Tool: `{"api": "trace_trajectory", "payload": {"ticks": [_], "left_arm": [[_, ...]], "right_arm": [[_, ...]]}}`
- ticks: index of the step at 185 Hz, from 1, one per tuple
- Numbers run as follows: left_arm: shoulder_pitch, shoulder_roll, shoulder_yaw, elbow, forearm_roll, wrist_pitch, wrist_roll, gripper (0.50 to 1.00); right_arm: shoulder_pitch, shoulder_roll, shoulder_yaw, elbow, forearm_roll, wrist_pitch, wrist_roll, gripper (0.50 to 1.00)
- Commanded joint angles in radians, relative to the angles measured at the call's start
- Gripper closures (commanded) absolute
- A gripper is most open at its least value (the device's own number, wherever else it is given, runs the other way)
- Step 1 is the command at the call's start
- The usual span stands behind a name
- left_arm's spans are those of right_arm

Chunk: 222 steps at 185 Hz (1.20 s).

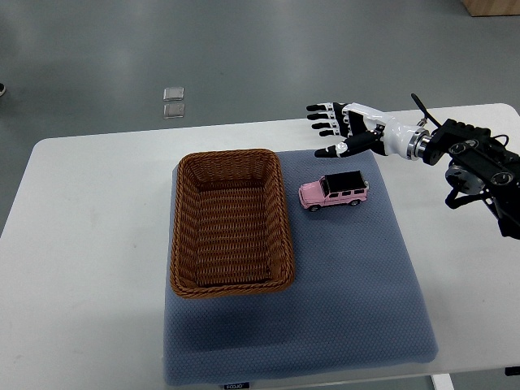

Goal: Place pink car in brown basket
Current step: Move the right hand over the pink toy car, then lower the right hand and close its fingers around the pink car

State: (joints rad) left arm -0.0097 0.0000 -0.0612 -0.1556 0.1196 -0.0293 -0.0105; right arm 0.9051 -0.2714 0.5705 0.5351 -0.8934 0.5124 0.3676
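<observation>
right hand (341,128) spread open above pink car (334,192) (mat label unreadable), beside brown basket (231,223).

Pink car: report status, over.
Right hand open, hovering beyond pink car, no contact. Car on its wheels on blue mat, right of empty brown basket. Path clear.

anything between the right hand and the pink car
No. In the top view, only bare blue-grey mat lies between the open right hand and the pink car; the brown basket sits off to the car's left.
</observation>
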Motion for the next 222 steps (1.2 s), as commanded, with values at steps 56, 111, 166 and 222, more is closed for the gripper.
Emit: {"api": "trace_trajectory", "payload": {"ticks": [56, 111, 166, 222], "left_arm": [[0.001, 0.0, 0.0, 0.001, 0.0, 0.0, 0.0, 0.5], [-0.001, 0.0, 0.0, -0.001, 0.0, 0.0, 0.0, 0.5], [0.001, 0.0, 0.0, 0.001, 0.0, 0.0, 0.0, 0.5], [0.001, 0.0, 0.0, 0.001, 0.0, 0.0, 0.0, 0.5]], "right_arm": [[0.009, -0.086, -0.152, 0.063, -0.286, -0.121, 0.085, 0.587], [0.021, -0.107, -0.253, 0.071, -0.364, -0.193, 0.103, 0.587], [0.017, -0.092, -0.291, 0.071, -0.368, -0.276, 0.103, 0.593], [0.017, -0.092, -0.348, 0.071, -0.368, -0.321, 0.103, 0.607]]}}
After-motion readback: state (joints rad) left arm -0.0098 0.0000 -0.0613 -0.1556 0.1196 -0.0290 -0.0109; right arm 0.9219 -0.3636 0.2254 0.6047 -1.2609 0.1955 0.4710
